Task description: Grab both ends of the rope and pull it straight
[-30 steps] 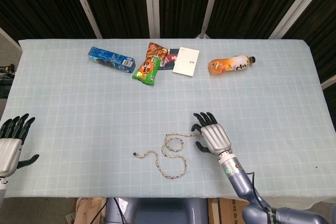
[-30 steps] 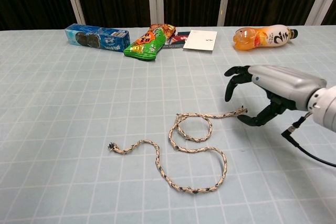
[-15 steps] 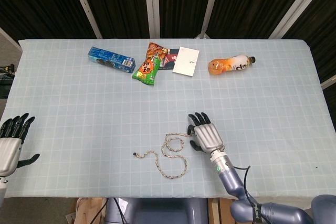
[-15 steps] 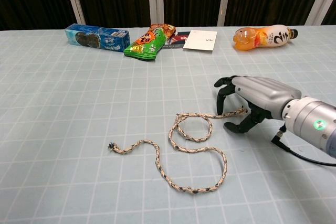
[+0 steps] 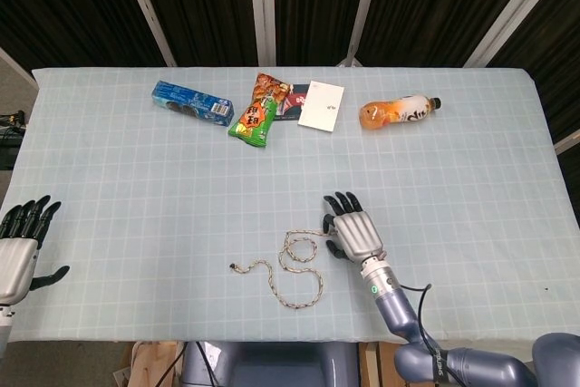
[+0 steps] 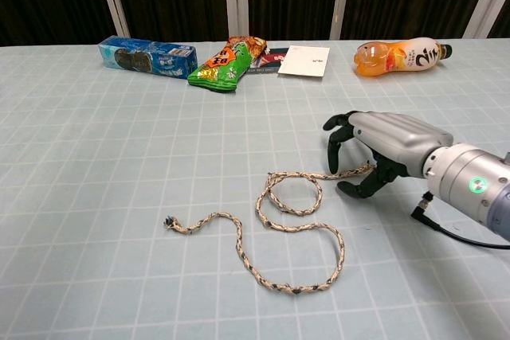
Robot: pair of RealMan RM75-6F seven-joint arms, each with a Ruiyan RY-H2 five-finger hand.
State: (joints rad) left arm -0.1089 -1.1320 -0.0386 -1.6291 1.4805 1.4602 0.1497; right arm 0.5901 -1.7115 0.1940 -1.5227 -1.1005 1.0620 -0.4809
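The left hand [image 5: 18,251] hung off the desk's [image 5: 109,178] near left edge, fingers spread and empty, well apart from the rope [image 6: 279,232]. The rope lay coiled near the middle front, unstraightened. Its left end was untouched; the right hand [image 6: 382,149] arched over its right end with fingers apart, seemingly not yet gripping.

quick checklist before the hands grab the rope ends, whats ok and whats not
1. Right hand over the near end of the speckled braided rope: ok.
2. Right hand gripping that end: not ok, fingers curled around it, apart.
3. Left hand at the far rope end: not ok, it is at the table's left edge.
4. Left hand free: ok.
5. Rope clear of the snacks: ok.
6. Rope straight: not ok, looped.
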